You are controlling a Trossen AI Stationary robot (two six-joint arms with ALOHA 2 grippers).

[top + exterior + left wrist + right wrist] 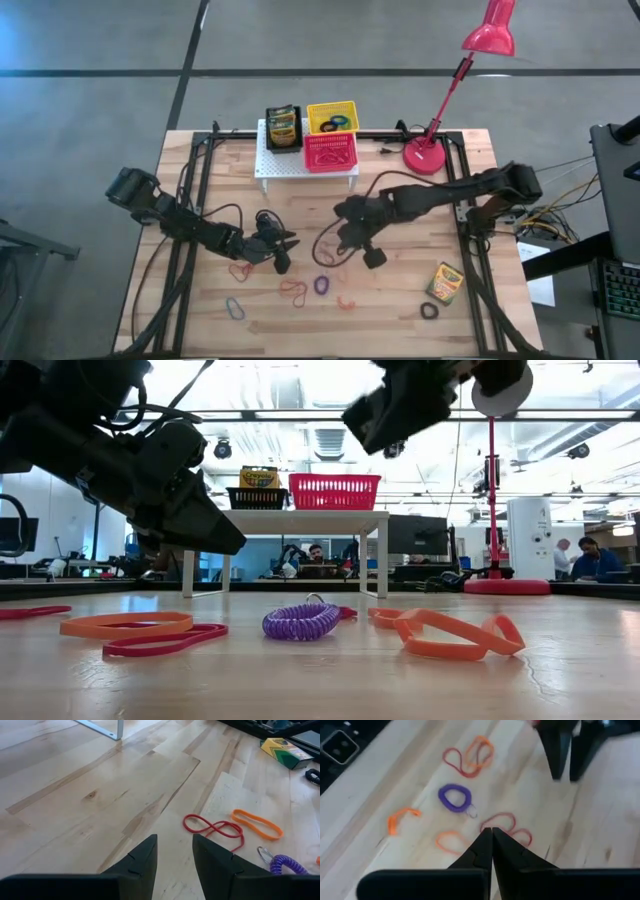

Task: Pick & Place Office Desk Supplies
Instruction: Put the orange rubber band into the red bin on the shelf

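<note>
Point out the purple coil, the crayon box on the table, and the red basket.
Purple coil [300, 622], low view, on the middle of its front side.
Crayon box [444, 284], high view, on the centre of its top face.
Red basket [329, 152], high view, on its inner floor.

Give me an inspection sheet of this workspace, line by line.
Surface: wooden table, no damage seen.
Job's things: elastic loops scattered at the front; crayon box lying flat on the table; baskets on the white rack.
Clutter: red lamp.
Grippers: left gripper jaws apart, empty; right gripper shut, empty.
Cables: black cables draped over the table.
Surroundings: people behind, far off.
</note>
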